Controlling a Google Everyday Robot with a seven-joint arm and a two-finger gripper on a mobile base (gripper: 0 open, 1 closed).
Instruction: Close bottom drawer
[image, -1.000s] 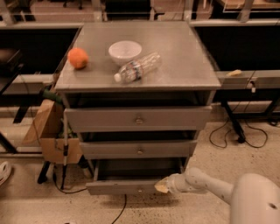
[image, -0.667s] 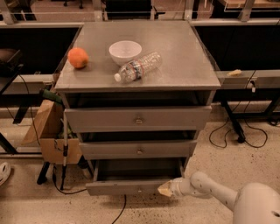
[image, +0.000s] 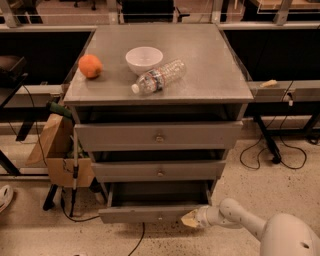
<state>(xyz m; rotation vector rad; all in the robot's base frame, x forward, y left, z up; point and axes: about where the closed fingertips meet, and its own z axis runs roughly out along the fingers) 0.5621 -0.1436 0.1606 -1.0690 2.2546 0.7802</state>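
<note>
The bottom drawer (image: 150, 214) is the lowest and shortest grey front of the cabinet, with a small round knob at its centre. It is pulled out, and its dark inside shows above the front. My gripper (image: 191, 219) is low at the right end of the drawer front, touching or almost touching it. The white arm (image: 240, 222) reaches in from the lower right.
Above it are the mid-sized drawer (image: 160, 171) and the tallest drawer (image: 159, 135). On the cabinet top (image: 210, 65) lie an orange (image: 90, 65), a white bowl (image: 144, 59) and a plastic bottle (image: 160, 75). A cardboard box (image: 57, 150) and cables stand at the left.
My gripper has stayed at the right end of the bottom drawer front, shifting slightly lower. The drawer stands about as far out as before.
</note>
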